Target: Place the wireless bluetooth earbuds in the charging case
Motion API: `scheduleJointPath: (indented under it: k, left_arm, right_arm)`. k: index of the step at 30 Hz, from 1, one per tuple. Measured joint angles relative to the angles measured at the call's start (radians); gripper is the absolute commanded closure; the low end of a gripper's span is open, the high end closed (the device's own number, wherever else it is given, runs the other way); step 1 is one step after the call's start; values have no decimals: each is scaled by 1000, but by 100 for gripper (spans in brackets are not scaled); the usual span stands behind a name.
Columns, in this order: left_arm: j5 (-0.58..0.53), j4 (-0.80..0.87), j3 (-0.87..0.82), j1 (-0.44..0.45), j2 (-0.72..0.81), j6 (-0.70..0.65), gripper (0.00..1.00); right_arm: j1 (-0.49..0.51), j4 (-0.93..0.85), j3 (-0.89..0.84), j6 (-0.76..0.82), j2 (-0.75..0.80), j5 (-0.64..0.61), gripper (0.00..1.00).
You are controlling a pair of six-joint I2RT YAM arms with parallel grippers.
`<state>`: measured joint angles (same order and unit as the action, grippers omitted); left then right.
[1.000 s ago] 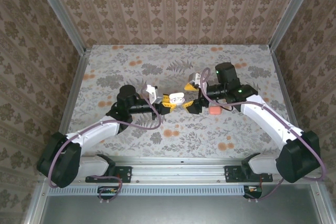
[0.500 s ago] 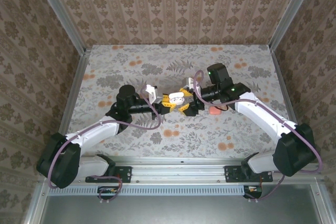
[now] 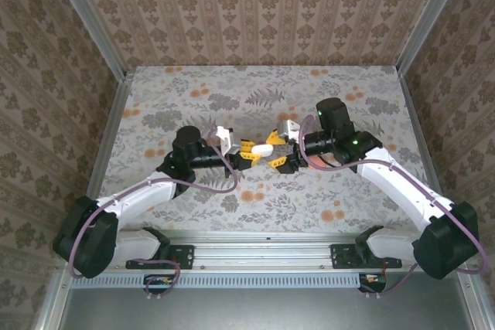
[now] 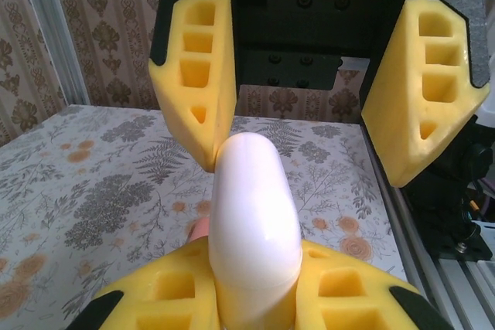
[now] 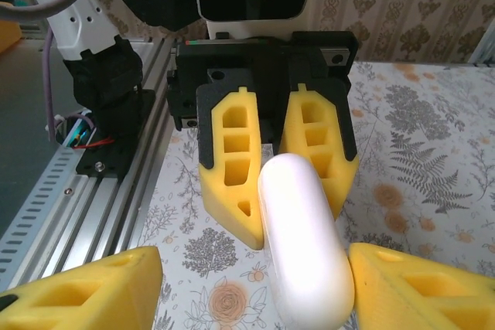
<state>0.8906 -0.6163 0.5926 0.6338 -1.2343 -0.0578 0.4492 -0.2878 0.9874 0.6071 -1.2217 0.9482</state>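
The white pill-shaped charging case (image 3: 261, 148) is held above the table, with my left gripper (image 3: 251, 150) shut on one end. In the left wrist view the case (image 4: 254, 214) rises from between my left gripper (image 4: 255, 256) toward the right gripper (image 4: 308, 174). My right gripper (image 3: 277, 156) is open and straddles the case's free end. In the right wrist view the case (image 5: 303, 237) lies between the fingers of the right gripper (image 5: 255, 256), close to the right one and well apart from the left. The earbuds are hidden.
A small coral-pink piece (image 4: 199, 229) peeps out on the table beyond the case; too little shows to name it. A flowered cloth (image 3: 232, 98) covers the table. Metal rails (image 3: 108, 129) and papered walls close it in.
My right gripper has moved left onto the free end of the case, and its jaws have narrowed. The left gripper has kept still with the case.
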Motion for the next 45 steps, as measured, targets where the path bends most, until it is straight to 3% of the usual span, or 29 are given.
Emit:
scheduleJointPath:
  k: [9, 28, 36, 45]
  left_arm:
    - [-13, 1, 0, -2, 0, 0, 95]
    - [-16, 1, 0, -2, 0, 0, 95]
    - [-15, 1, 0, -2, 0, 0, 95]
    - [-3, 3, 0, 0, 1, 0, 95]
  right_arm:
    - [-34, 59, -50, -5, 47, -47, 35]
    - [-1, 44, 27, 68, -92, 6, 47]
    - [0, 38, 27, 74, -106, 22, 55]
    - [-1, 37, 39, 76, -122, 26, 74]
